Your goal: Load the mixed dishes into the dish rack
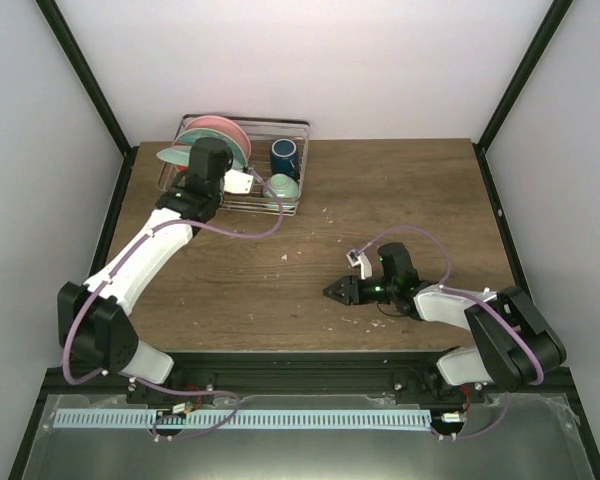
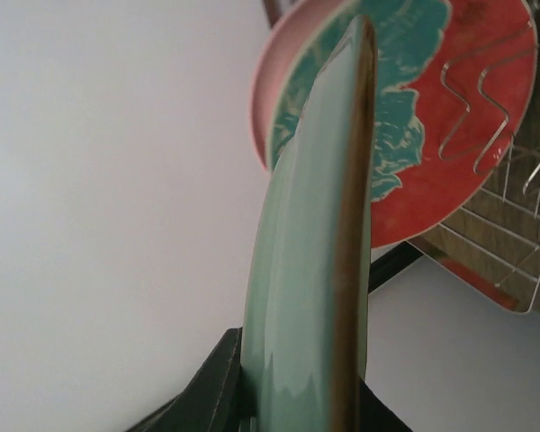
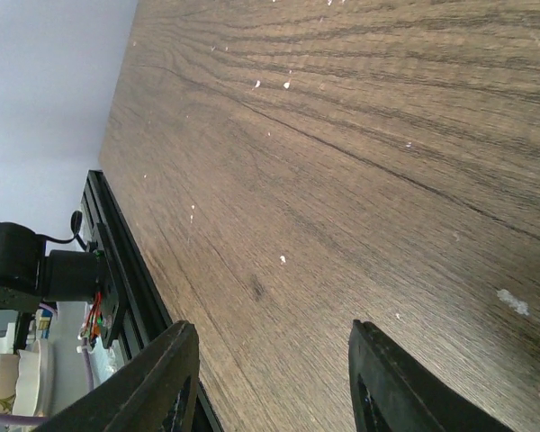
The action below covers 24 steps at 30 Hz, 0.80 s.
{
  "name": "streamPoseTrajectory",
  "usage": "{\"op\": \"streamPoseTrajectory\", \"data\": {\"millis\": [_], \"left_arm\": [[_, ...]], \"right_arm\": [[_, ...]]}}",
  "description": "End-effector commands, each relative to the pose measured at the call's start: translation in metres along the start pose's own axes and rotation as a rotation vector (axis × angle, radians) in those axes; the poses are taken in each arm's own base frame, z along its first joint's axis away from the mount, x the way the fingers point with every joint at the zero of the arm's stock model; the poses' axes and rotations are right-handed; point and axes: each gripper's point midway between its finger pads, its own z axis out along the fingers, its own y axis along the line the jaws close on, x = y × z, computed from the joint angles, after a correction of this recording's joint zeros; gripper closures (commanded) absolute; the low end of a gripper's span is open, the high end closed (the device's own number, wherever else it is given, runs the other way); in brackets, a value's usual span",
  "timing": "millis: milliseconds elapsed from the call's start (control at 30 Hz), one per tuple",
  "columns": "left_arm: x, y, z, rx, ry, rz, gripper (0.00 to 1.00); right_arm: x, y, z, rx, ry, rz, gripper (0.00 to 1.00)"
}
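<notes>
The silver wire dish rack [image 1: 298, 128] stands at the table's far left. A pink plate [image 1: 220, 124] and a red-and-teal floral plate [image 2: 450, 108] stand upright in it. A dark blue cup [image 1: 285, 157] and a pale mint bowl [image 1: 283, 186] sit in its right part. My left gripper [image 1: 187, 166] is shut on the rim of a green plate [image 2: 306, 270], held on edge just in front of the floral plate at the rack's left end. My right gripper [image 1: 335, 291] hovers open over bare table, its fingers [image 3: 166, 378] holding nothing.
Rack wires [image 2: 513, 225] show right of the held plate. Black frame posts [image 1: 85, 80] and white walls enclose the brown wooden table [image 1: 400, 200]. A black rail [image 3: 117, 261] runs along the near edge.
</notes>
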Motion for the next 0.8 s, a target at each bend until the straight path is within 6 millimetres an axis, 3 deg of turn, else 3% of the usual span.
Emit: {"op": "streamPoseTrajectory", "data": {"millis": [0,367,767], "left_arm": [[0.018,0.038,0.007,-0.136,0.113,0.099,1.00],[0.002,0.022,0.047,-0.060,0.116,0.150,1.00],[0.017,-0.018,0.072,0.061,0.139,0.076,1.00]], "right_arm": [[-0.014,0.006,-0.001,-0.015,-0.030,-0.028,0.53],[-0.010,0.003,-0.001,-0.017,-0.032,-0.025,0.53],[-0.005,-0.004,0.010,-0.037,0.012,0.005,0.53]]}}
